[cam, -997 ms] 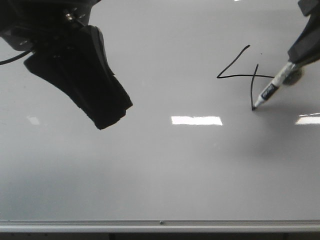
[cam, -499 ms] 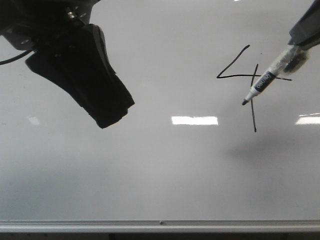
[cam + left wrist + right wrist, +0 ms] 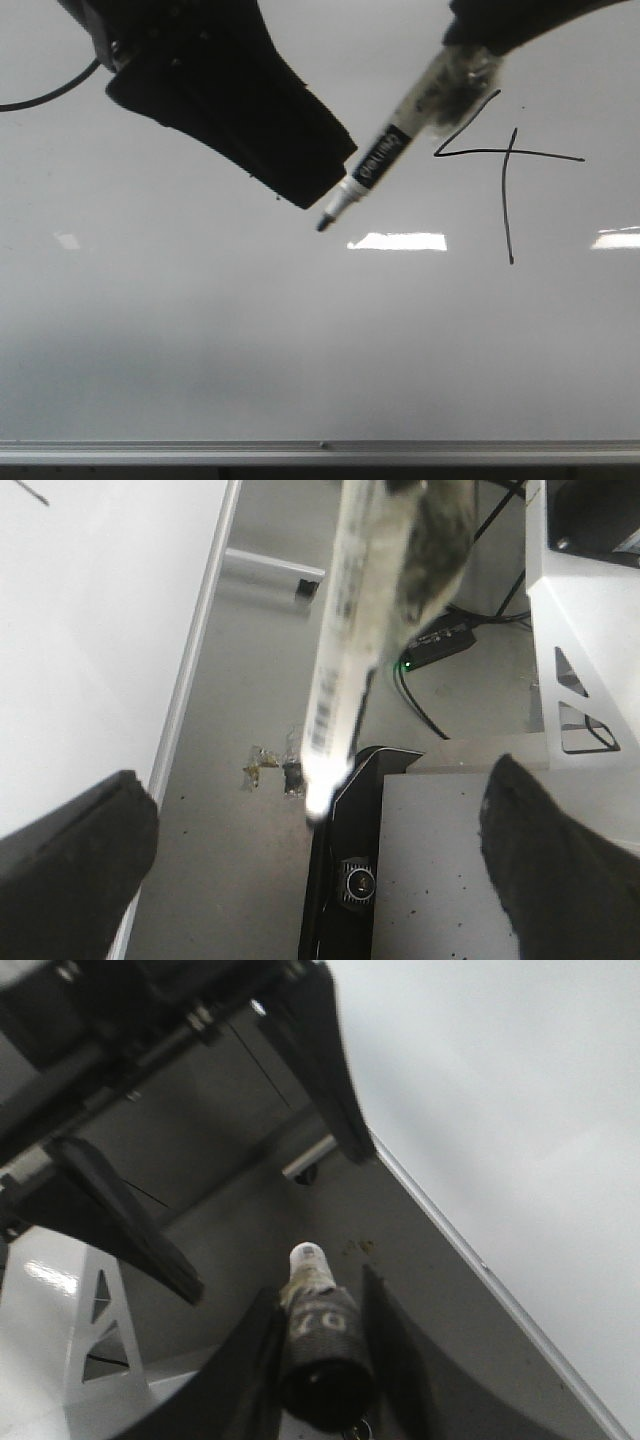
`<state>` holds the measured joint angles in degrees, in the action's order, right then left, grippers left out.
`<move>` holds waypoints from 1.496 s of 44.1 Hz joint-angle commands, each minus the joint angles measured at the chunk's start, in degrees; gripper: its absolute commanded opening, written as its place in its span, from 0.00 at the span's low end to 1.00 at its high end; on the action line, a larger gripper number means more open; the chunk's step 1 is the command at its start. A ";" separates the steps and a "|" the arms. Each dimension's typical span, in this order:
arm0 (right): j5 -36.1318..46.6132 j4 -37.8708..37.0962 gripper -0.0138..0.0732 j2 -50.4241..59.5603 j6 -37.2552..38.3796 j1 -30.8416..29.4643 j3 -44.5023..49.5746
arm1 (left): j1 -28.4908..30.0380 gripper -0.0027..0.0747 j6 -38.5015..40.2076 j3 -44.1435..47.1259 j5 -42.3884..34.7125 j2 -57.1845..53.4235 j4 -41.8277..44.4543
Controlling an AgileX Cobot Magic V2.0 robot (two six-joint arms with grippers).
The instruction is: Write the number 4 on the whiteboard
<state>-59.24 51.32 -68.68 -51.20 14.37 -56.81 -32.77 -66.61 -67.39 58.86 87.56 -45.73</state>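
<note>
1. Glossy grey-white whiteboard (image 3: pixel 200 340) fills the front view, with a silver rail (image 3: pixel 320 452) along its near edge and bright rectangular light reflections (image 3: pixel 398 241) on its surface.
2. Number 4 (image 3: pixel 505 165) sits toward the right side of the board: slanted stroke, long horizontal bar, vertical stem, open at the top, all thin black lines.
3. Right claw (image 3: pixel 318 1345) is clamped on a marker (image 3: pixel 385 155). The right wrist view shows the two dark fingers pressed against the barrel on both sides.
4. Marker is tilted, tip (image 3: pixel 323 225) pointing down and to the left, well left of the 4. Whether the tip touches the board cannot be told from the front view.
5. Left claw (image 3: pixel 320 880) is spread wide with nothing between its fingers. The left wrist view shows the two dark fingertips (image 3: pixel 75 850) far apart.
6. From the front, the left claw's dark bulk (image 3: pixel 230 110) hangs over the upper left of the board, its lower corner just beside the marker's white neck.
7. Left wrist view also catches the marker's pale barrel (image 3: pixel 345 640), blurred, with floor and cables (image 3: pixel 420 695) beyond the board edge.
</note>
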 commanded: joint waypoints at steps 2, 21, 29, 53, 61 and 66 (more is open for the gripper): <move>1.01 8.27 0.09 1.24 -3.02 0.91 -1.96 | -0.34 0.80 -1.69 -1.66 -0.10 -2.24 -4.21; 1.00 9.72 0.09 1.24 -3.36 0.91 -1.96 | -0.34 0.23 -1.78 -1.66 1.73 -2.24 -7.00; 1.34 9.86 0.10 1.24 -3.36 0.91 -1.96 | -0.34 0.01 -3.77 -1.66 2.74 -2.24 -9.73; 18.82 3.18 0.32 14.64 -0.84 0.73 4.41 | 9.58 0.01 9.58 1.53 -7.63 -3.32 0.80; 26.94 3.25 0.08 24.99 0.06 0.73 15.39 | 19.45 0.01 16.92 11.56 -22.77 -9.97 2.79; 29.18 3.36 0.09 29.54 1.72 0.73 20.64 | 25.73 0.01 26.08 17.83 -32.00 -14.37 9.15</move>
<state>-34.32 52.74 -42.15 -50.64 15.25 -37.52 -10.65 -47.59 -52.05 35.07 77.58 -39.17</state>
